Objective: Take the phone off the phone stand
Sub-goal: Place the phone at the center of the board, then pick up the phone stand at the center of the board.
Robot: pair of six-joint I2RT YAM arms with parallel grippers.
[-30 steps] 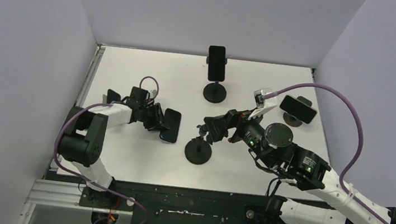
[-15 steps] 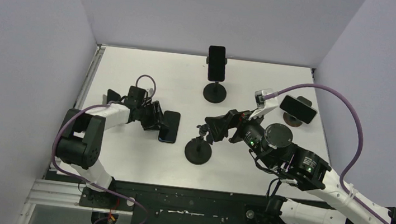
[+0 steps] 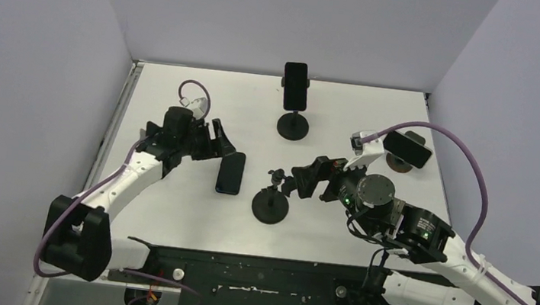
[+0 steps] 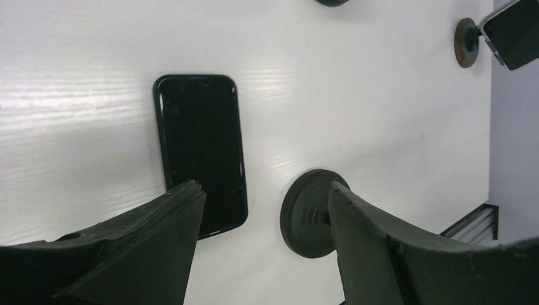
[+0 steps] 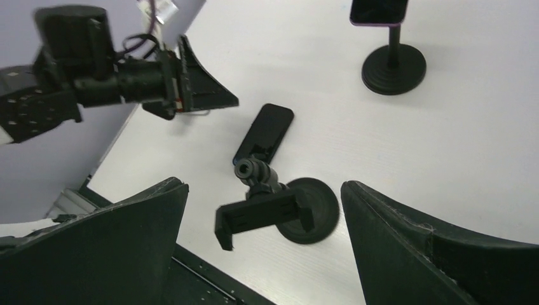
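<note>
The black phone (image 3: 231,173) lies flat on the white table, left of the empty phone stand (image 3: 270,202). The stand's clamp (image 5: 264,216) holds nothing. My left gripper (image 3: 220,144) hangs open above and behind-left of the phone, and does not touch it. In the left wrist view the phone (image 4: 200,152) and the stand's round base (image 4: 311,213) show past the left gripper (image 4: 266,189). My right gripper (image 3: 302,178) is wide open just right of the clamp. In the right wrist view the right gripper (image 5: 264,185) has the clamp showing between its fingers, untouched.
A second phone (image 3: 295,85) sits upright in a stand (image 3: 293,127) at the back centre. Another phone (image 3: 406,149) rests on a low brown-based stand at the right. Grey walls close in the table on three sides.
My left gripper has opened, let go of the phone and pulled up. The phone stays flat on the table. The right gripper has drawn slightly right.
</note>
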